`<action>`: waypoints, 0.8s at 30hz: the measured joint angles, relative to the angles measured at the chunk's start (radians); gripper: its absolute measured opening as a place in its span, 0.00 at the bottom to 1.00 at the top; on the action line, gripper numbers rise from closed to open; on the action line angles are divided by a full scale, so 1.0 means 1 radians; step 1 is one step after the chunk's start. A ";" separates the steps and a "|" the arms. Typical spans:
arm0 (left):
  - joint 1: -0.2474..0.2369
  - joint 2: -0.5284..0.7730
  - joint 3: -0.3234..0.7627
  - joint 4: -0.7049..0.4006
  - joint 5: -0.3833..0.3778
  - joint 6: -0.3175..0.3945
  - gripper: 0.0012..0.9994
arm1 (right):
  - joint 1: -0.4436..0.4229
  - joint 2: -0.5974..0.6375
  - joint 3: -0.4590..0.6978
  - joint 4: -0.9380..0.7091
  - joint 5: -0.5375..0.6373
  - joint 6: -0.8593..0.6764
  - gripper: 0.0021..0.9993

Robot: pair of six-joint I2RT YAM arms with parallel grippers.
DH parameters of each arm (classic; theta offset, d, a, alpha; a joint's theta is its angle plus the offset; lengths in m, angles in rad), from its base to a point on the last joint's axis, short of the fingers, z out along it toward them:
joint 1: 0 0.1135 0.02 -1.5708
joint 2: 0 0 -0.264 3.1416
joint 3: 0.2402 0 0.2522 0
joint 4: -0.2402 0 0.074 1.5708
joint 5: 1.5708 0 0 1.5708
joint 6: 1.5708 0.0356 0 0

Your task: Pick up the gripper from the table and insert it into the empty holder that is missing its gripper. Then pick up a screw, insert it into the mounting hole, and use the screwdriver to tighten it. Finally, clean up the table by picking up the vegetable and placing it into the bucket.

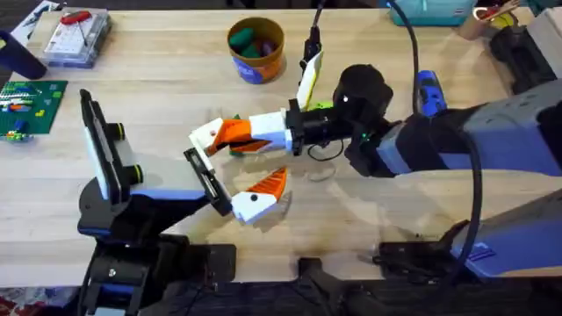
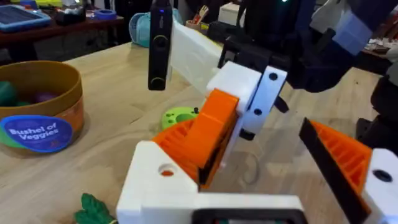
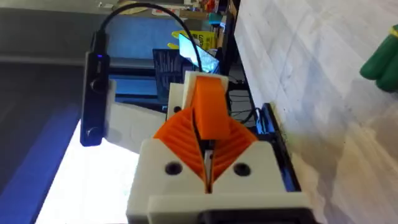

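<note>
My right gripper (image 1: 230, 133) is clamped on the gripper (image 3: 208, 109), held near the upper end of the holder (image 1: 205, 180) on my left arm but not yet seated in it. Insertion looks under way. Still to do, by my read: screw placement, tightening with the screwdriver (image 1: 428, 93), and moving the green vegetable (image 2: 178, 116) into the bucket (image 1: 256, 61).

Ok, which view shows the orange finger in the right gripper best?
Left wrist: the orange finger is close, its body clamped by the right gripper, the left arm's white holder and its hole in plain sight. The overhead view shows it whole but small; the right wrist view sees it end-on, with its base hidden.
</note>
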 joint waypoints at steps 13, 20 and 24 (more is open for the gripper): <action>0.006 0.000 0.000 0.000 -0.009 0.002 0.99 | -0.008 -0.003 0.057 -0.115 -0.048 -0.045 0.02; 0.006 0.000 0.000 -0.001 -0.009 0.001 0.99 | -0.008 -0.004 0.059 -0.121 -0.049 -0.060 0.02; 0.006 0.000 0.000 0.000 -0.009 0.002 0.99 | -0.008 -0.004 0.060 -0.122 -0.050 -0.064 0.02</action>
